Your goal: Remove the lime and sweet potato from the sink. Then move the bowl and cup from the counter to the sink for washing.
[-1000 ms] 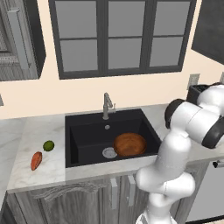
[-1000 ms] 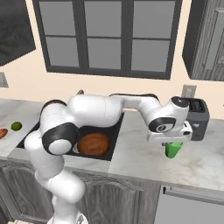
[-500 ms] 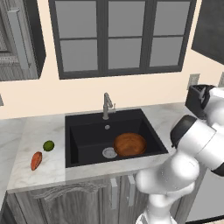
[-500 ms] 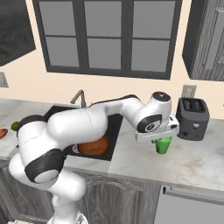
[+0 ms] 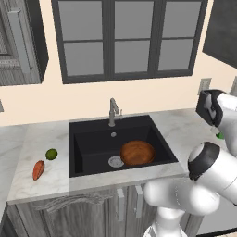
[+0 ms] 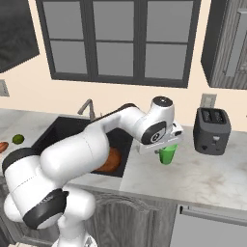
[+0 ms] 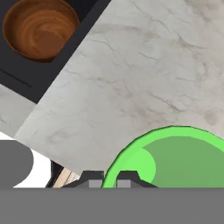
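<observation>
Nearest the hand camera, the gripper (image 7: 110, 177) is clamped tight on the rim of the green cup (image 7: 175, 157), one fingertip on each side of the wall, so the cup's open mouth faces the lens. In the right base view the cup (image 6: 168, 154) hangs under the hand above the marbled counter (image 6: 202, 176), over the stretch between the sink's right edge and the toaster (image 6: 211, 130); whether its base touches the stone cannot be told.

Past the cup, the black sink (image 5: 88, 148) holds the brown wooden bowl (image 5: 137, 152), which sits on the basin floor toward the right side, just beside the round silver drain (image 5: 115, 161). The hand view shows the same bowl (image 7: 40, 27) upright in the basin near the sink's right edge. The grey faucet (image 5: 112, 111) stands at the middle of the sink's back edge.

On the counter left of the sink lie the lime (image 5: 51, 153) and, nearer the front edge, the sweet potato (image 5: 38, 170), close together but apart.
</observation>
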You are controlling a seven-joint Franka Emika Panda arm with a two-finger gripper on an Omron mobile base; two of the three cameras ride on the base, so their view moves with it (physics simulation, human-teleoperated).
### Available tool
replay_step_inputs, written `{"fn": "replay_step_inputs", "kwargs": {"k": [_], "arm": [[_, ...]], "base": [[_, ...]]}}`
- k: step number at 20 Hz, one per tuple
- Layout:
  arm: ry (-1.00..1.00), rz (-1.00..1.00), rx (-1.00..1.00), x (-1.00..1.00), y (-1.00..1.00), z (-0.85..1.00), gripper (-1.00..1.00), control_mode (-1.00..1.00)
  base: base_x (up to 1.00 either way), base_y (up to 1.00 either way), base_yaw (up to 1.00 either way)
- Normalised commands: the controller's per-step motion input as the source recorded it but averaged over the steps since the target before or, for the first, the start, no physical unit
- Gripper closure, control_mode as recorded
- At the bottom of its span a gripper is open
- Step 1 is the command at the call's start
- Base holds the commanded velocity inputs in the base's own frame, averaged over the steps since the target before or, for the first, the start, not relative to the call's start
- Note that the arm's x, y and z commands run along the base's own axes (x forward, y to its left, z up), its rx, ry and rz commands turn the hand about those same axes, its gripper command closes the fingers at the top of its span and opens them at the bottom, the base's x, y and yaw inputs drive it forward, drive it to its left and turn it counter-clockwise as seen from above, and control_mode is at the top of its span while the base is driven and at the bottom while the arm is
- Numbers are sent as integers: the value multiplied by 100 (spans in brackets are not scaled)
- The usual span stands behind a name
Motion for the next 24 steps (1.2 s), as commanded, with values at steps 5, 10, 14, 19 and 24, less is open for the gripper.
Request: {"fn": "replay_step_inputs", "kwargs": {"k": [5,10,14,19,24], "arm": [[0,13,-1,2,42,13,100,-100],[0,14,-3,3,42,16,100,-100],[0,15,-2,1,42,13,100,-100],[0,15,-1,0,44,8,100,-100],[0,15,0,0,46,2,100,-100]], "base": [[0,0,0],[0,0,0],[0,0,0],[0,0,0],[0,0,0]]}}
